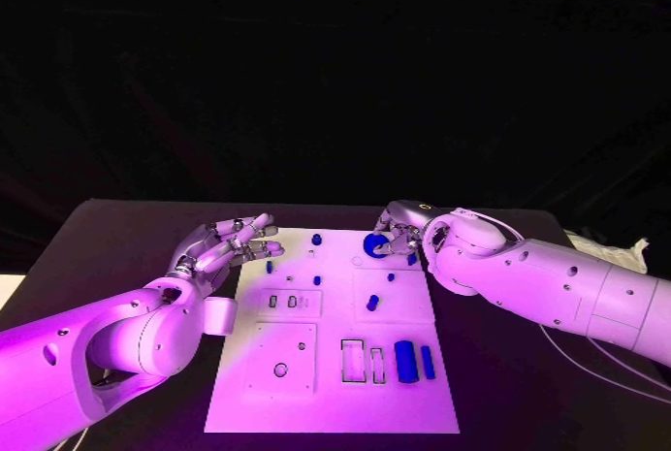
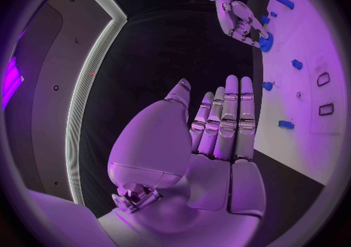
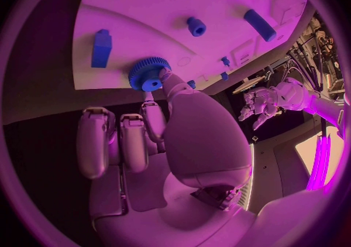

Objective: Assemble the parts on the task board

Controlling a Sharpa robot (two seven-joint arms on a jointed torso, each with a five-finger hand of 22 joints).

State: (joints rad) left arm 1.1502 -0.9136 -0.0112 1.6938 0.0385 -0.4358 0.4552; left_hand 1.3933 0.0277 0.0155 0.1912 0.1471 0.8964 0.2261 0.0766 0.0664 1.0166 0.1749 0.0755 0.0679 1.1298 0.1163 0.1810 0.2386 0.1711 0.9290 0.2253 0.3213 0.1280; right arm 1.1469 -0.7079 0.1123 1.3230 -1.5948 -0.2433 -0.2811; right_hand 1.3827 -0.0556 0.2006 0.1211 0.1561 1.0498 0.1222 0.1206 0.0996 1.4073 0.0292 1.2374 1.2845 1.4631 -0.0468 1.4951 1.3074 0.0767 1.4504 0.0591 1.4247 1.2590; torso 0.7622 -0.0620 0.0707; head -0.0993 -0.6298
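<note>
While my right hand [image 1: 401, 230] works at the far edge of the board [image 1: 335, 393], its fingertips are closed round the gear [image 1: 375, 244], a toothed blue wheel at the board's far right corner; the right wrist view shows a fingertip [image 3: 165, 75] pressed against the gear's rim and hub, but whether I am seating it on its post, turning it into place or only taking hold of it, and whether it is fully down, I cannot tell. My left hand [image 1: 224, 245] hovers just off the board's far left corner with its fingers apart and nothing in them, and in its own wrist view the fingers [image 2: 230, 112] lie straight and side by side; I take it to be waiting clear so as not to crowd the right one.

Other parts lie about the board: a long bar [image 1: 405, 361] and a thinner one just beside it near the right edge by two open slots, a short peg [image 1: 372, 302] in the middle, small studs [image 1: 317, 240] toward the far end; I judge most of the assembly is yet to do.

My desk [image 1: 112, 247] is black and matt under the white board; behind it the room is dark; cables lie at the desk's right edge.
</note>
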